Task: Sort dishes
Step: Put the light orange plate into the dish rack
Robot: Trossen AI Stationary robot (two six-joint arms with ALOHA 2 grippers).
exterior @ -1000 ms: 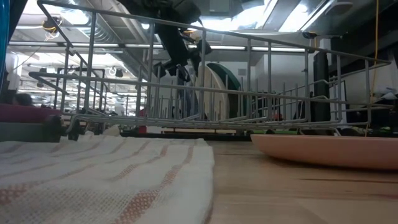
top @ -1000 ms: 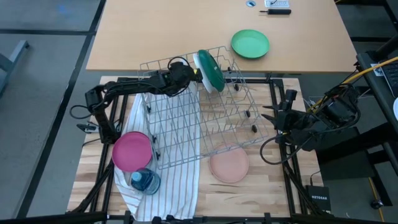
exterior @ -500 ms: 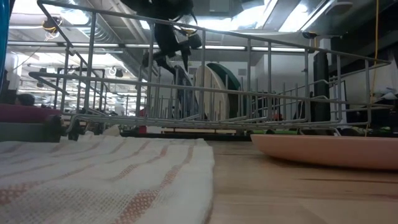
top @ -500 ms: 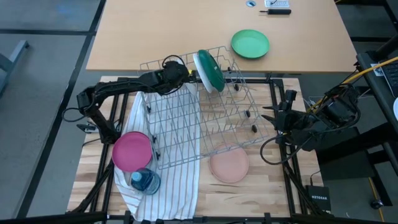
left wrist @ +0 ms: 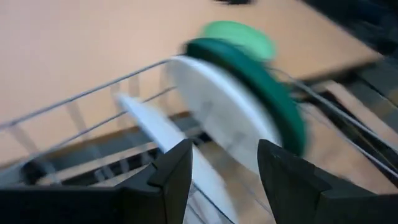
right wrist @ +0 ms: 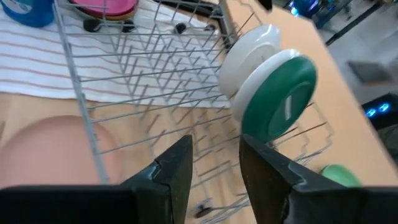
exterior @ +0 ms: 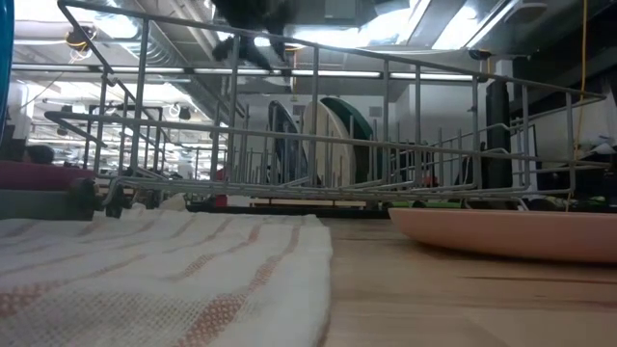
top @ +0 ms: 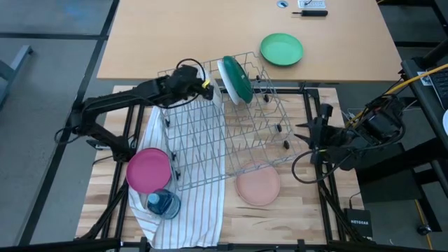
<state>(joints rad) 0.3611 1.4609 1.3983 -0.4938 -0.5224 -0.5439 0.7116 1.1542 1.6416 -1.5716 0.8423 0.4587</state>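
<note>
My left gripper (top: pixel 207 85) has backed off the plain white plate racked beside the green-backed one, jaws apart, empty. Flat magenta plate (top: pixel 148 170) looks rigid, slick: pinch its rim. Right gripper (top: pixel 302 127) waits, jaws apart.

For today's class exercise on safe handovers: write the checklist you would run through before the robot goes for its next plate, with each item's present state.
1. Left pincer open and empty: ok.
2. Left pincer clear of the racked white and dark green plate: ok.
3. Magenta plate lying free on top of other dishware: ok.
4. Pale pink plate flat beside the wire rack: ok.
5. Right pincer open, waiting at the rack's side: ok.
</note>
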